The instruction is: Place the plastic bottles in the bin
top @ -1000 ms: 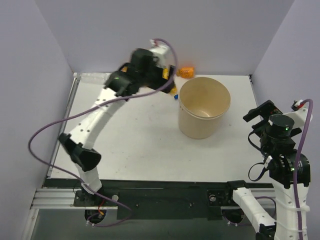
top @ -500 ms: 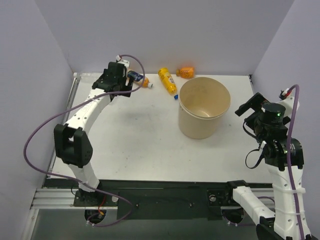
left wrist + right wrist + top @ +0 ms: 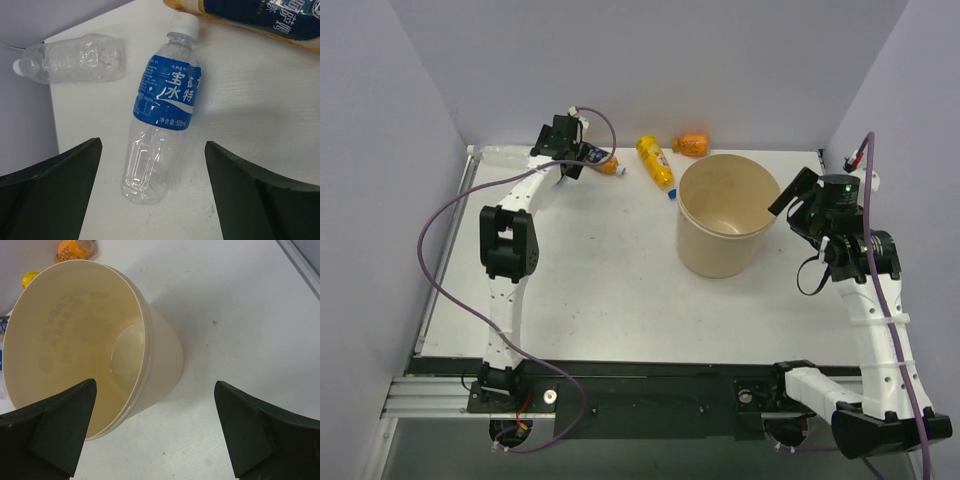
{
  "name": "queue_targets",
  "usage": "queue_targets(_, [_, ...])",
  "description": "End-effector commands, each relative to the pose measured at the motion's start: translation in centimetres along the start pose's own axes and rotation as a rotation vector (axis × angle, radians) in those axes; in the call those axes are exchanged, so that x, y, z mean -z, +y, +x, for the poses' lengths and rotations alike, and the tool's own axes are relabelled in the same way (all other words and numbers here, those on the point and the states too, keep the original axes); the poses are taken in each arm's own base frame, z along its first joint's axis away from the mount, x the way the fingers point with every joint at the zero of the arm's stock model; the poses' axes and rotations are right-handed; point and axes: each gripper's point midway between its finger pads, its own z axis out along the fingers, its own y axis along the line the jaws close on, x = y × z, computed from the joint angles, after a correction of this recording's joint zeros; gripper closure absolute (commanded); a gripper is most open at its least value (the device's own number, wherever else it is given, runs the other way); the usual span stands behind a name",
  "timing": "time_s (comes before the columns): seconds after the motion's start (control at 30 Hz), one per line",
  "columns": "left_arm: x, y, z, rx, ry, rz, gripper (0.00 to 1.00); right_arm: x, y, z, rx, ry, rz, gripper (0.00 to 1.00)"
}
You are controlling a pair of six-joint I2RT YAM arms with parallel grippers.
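Clear bottle (image 3: 162, 115), blue label w/ Chinese characters and "500mL", lies flat near the worktop's (image 3: 600, 270) far-left corner. Left fingers (image 3: 85, 160) are spread wide either side of it, holding nothing. Orange-yellow bottle (image 3: 260, 15), dark label, is cut off by its cap. Crushed unlabelled bottle (image 3: 75, 57) sits nearer the corner. Tan bin (image 3: 145, 340), right of centre, is empty; faint print inside is unreadable. Right fingers (image 3: 50, 425) are wide open, empty, beside the rim.

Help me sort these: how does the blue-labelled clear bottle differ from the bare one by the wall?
The blue-labelled bottle wears a blue wrap; the bare bottle has none. The blue-labelled bottle keeps its shape; the bare bottle looks dented. Both are clear, white-capped and lying down.
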Motion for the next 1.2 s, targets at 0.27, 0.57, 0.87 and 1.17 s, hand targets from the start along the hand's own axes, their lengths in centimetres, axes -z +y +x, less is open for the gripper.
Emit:
queue_targets(0.27, [-6.0,0.2,1.9,0.05,0.016,0.134,0.05,-1.6,2.6,-1.2,0.031,0.01,-0.05,0.02])
queue_targets(0.57, [-7.0,-2.1,6.2,0.046,0.116,0.224,0.23,-2.3,3.3,-0.9,0.023,0.032,-0.066,0.02])
queue_targets(0.87, [0.2,1.1,5.7,0.107,0.05,0.183,0.47,-1.4,4.8,-0.5,0.0,0.062,-0.141,0.03])
queue_targets(1.17, [17.6,1.1,1.0,0.206,-0.171,0.44,0.47,1.6,1.9,-0.4,0.01,-0.009,-0.109,0.03])
